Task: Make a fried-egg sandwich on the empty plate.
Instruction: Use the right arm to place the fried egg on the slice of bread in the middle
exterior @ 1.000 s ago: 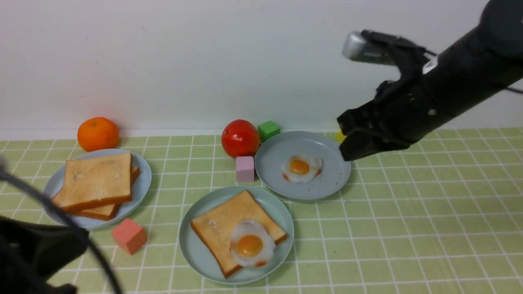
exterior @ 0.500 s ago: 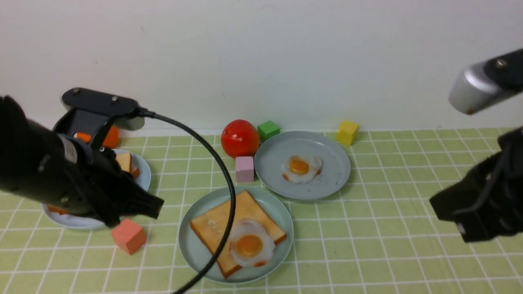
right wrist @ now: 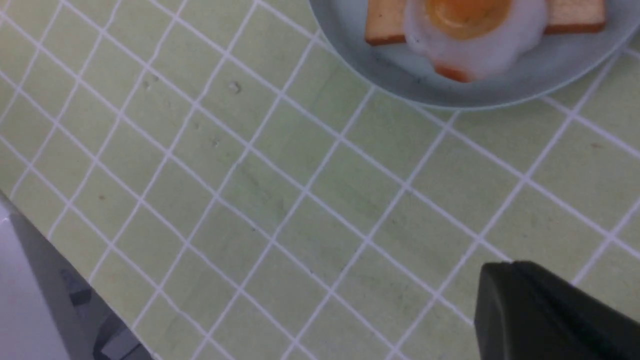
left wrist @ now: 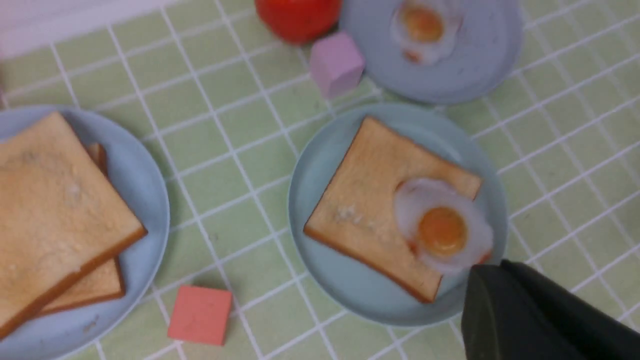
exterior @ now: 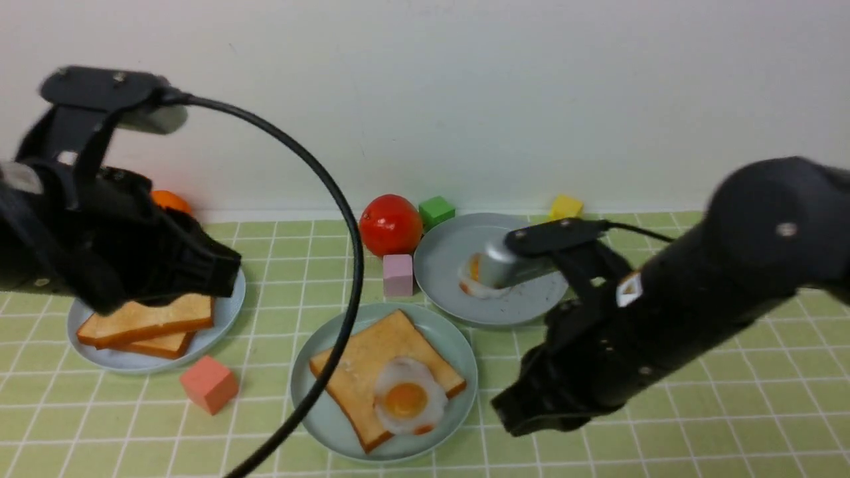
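Note:
The empty plate [exterior: 317, 413], pale teal, now carries one toast slice [exterior: 358, 362] with a fried egg [exterior: 406, 398] on its near corner; both also show in the left wrist view, toast slice [left wrist: 367, 200] and fried egg [left wrist: 442, 232]. A stacked fried-egg sandwich is not yet made. My left gripper [exterior: 231, 269] hangs shut and empty over the right edge of the left plate, above two stacked toast slices [exterior: 149, 320]. My right gripper [exterior: 503, 409] is shut and empty, low beside the teal plate's right rim. Their closed tips show in the wrist views: left gripper [left wrist: 486, 268], right gripper [right wrist: 500, 266].
A bluish plate [exterior: 443, 262] at the back holds a second fried egg [exterior: 470, 287], half hidden by my right wrist. Around it stand a tomato [exterior: 390, 224], green cube [exterior: 436, 211], yellow cube [exterior: 564, 206] and lilac cube [exterior: 398, 274]. A salmon cube [exterior: 209, 384] lies front left.
My left arm has drawn back over the toast plate. My right arm has swung in from the right edge and come down beside the teal plate, now covering part of the back egg.

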Available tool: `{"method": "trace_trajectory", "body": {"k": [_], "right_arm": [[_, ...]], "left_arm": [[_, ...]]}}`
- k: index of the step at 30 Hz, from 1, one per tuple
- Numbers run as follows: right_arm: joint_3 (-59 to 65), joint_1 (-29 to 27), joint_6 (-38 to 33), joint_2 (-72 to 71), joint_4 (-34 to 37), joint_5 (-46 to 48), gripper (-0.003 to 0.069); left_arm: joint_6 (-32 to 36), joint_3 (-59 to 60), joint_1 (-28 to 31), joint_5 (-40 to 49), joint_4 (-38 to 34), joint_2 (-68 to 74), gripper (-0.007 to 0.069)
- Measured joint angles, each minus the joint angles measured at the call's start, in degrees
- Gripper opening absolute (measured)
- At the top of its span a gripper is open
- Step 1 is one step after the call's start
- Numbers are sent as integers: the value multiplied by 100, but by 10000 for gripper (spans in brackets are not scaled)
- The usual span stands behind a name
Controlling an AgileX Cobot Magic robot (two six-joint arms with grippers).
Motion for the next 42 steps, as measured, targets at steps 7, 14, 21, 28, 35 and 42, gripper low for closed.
{"method": "trace_trajectory", "body": {"k": [7,14,21,28,35,42], "right_arm": [[-732,557,999,1181,-1100,-107,8],[-1232,764,1260,1956,-1380,-77,8],[-1476,764,1327,2309,-1499,-175,8],[-1625,764,1667,2435,-2021,-206,5],[-1676,764,1774,2485,-2148,-263,5],[-1839,764,1824,2632,-2150,-386,7]], "left_arm": [[26,568,0,-164,-106,-1427,-13],[66,839,0,-426,-170,-2000,-13],[71,846,0,-467,-246,-2017,-13],[84,868,0,-466,-270,-2017,-13],[89,868,0,-466,-270,-2017,-13],[89,868,0,-466,-270,-2017,-13]]}}
